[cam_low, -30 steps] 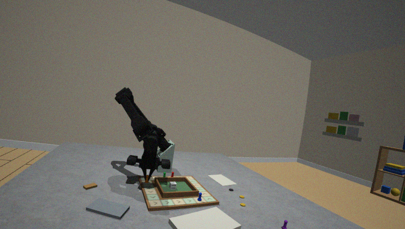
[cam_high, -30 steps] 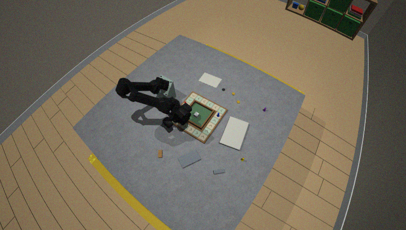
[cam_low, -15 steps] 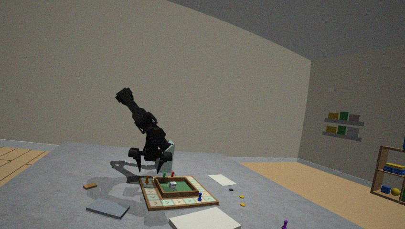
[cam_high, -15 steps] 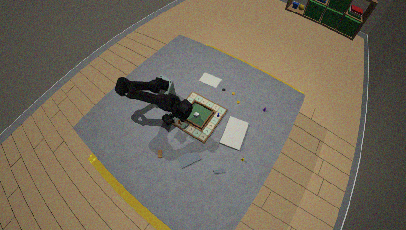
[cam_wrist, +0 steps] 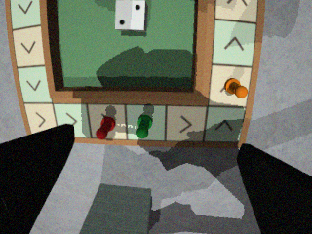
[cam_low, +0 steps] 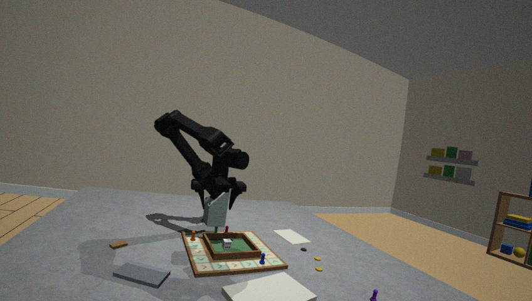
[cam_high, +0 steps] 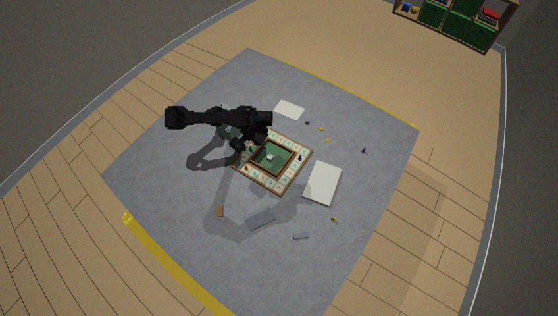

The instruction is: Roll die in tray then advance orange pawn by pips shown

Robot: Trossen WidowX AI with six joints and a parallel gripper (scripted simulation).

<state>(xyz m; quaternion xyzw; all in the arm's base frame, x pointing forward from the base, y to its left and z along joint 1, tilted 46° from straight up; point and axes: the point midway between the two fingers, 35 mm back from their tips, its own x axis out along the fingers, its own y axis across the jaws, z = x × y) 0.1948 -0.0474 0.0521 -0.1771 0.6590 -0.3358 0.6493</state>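
the fingers stand wide open with nothing between them, raised well above the board and just off its near edge. the orange pawn stands upright on a track square ahead of the fingers and to one side, apart from them. the die lies in the tray, farther ahead.

what could go wrong, as i judge it: the pawn count may be off, since only the die's top face decides it, and a miscount would leave the pawn on the wrong square. any low sweep across the board while drawing off could clip the red pawn and green pawn, which stand side by side just ahead of the fingers. a knock on the board rim could shift everything on it.

the wrist view shows the die's faces, the arrows on the squares and the exact square under each pawn; the other views make these too small to read. the exterior view shows the height of the fingers over the board and the blue pawn on the far side, which the wrist view lacks. the top view shows the whole table and the loose bits lying around the board.
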